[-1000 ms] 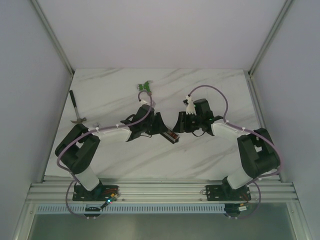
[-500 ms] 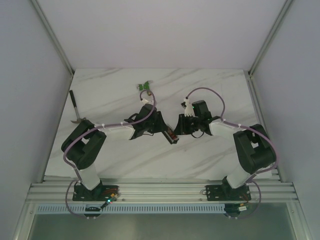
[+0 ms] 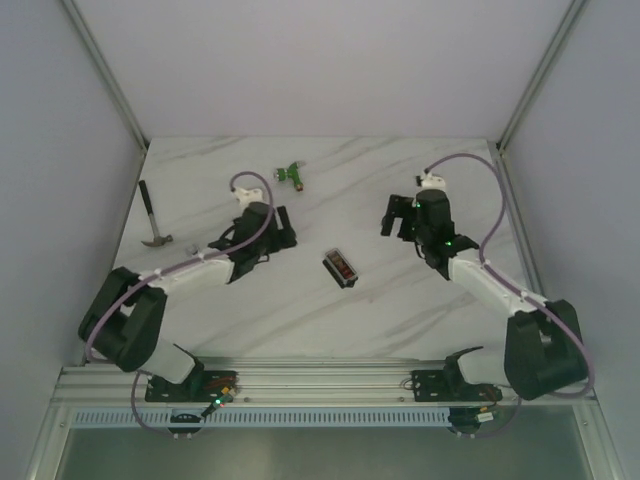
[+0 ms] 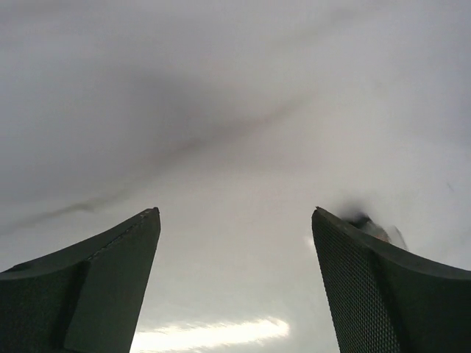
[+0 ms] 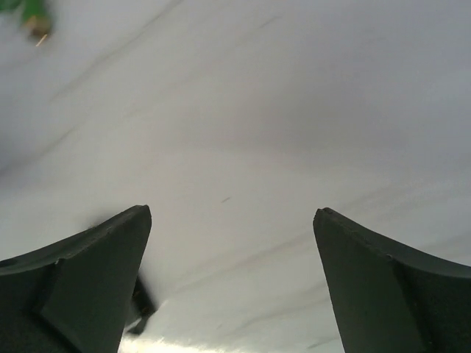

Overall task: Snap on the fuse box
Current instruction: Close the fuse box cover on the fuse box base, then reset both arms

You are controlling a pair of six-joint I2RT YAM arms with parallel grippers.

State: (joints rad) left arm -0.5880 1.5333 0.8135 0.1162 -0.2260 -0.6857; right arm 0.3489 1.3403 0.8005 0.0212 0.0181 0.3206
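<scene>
In the left wrist view, a dark smudge behind one tip of the left fingers (image 4: pixel 103 294) is too blurred for us to name. In the right wrist view, the green connector (image 5: pixel 28 13) is cut off at the corner. Since a second ago both arms have drawn back from the fuse box (image 3: pixel 340 269). It lies alone on the table (image 3: pixel 420 310), between them and well apart from each, its red spots seemingly upward. The left fingers and right fingers (image 5: pixel 96 279) stand spread, holding nothing. We count one fuse box, one green connector and one hammer (image 3: pixel 152 218).

I see a lab test cell: plain white walls (image 3: pixel 320 60) and aluminium framing (image 3: pixel 320 380) enclosing the marble-patterned table (image 3: pixel 400 310).
</scene>
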